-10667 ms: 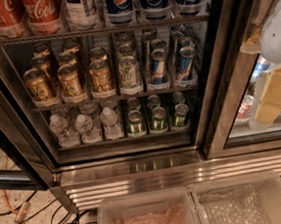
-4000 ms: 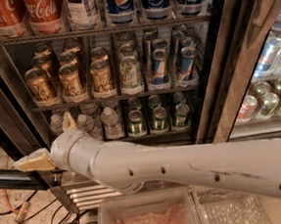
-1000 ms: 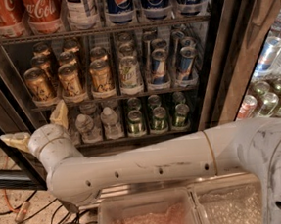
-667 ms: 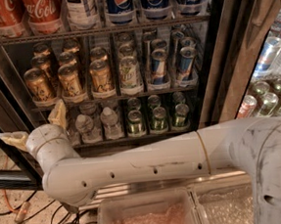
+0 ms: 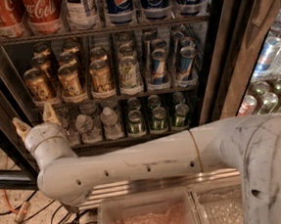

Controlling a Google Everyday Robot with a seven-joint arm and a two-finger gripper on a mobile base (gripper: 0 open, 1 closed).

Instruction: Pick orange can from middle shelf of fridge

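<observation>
Status: pick not yet made. The gripper (image 5: pixel 35 122) sits below the left end of the middle shelf (image 5: pixel 144 93) of the fridge (image 5: pixel 219 53), level with the water bottles (image 5: pixel 100 125). Its fingers are spread and hold nothing. The orange can (image 5: pixel 39 86) stands at the front left of the middle shelf, untouched. Outstanding: raise to the shelf, close on the can, withdraw.

Count on the middle shelf, front row:
- three orange cans
- one pale can (image 5: pixel 129 71)
- two blue cans (image 5: pixel 157 66)

More stand behind each; number uncertain.
</observation>
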